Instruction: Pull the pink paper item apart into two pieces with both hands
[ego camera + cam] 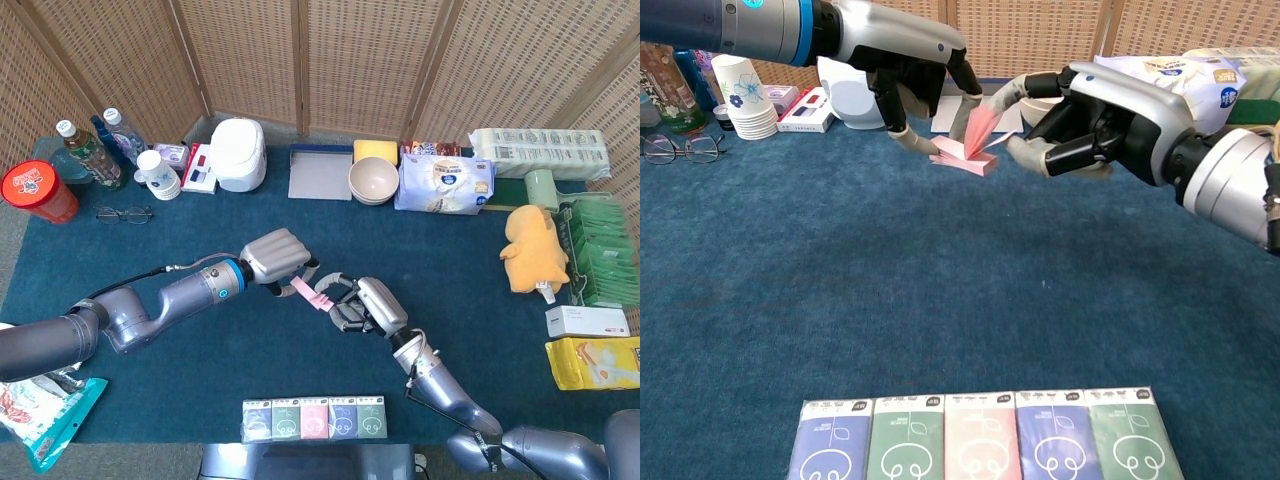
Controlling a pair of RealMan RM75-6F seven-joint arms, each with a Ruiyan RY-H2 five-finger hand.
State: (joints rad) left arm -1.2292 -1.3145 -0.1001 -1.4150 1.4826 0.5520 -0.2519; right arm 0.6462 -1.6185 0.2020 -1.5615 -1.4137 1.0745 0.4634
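The pink paper item [974, 143] [308, 292] hangs above the blue cloth between my two hands. My left hand [908, 62] [276, 256] grips its left end from above, fingers curled down onto it. My right hand [1087, 118] [358, 305] has its fingers at the lifted upper sheet. In the chest view an upper pink sheet stands lifted at an angle over a flatter stack below. The two parts still meet near the middle of the stack.
A row of several tissue packs [986, 440] [314, 418] lies near the front edge. Glasses [124, 213], bottles [88, 154], paper cups [741, 92], a white cooker [239, 154], bowls [373, 181], tissue bags and a yellow plush [537, 247] line the back and right.
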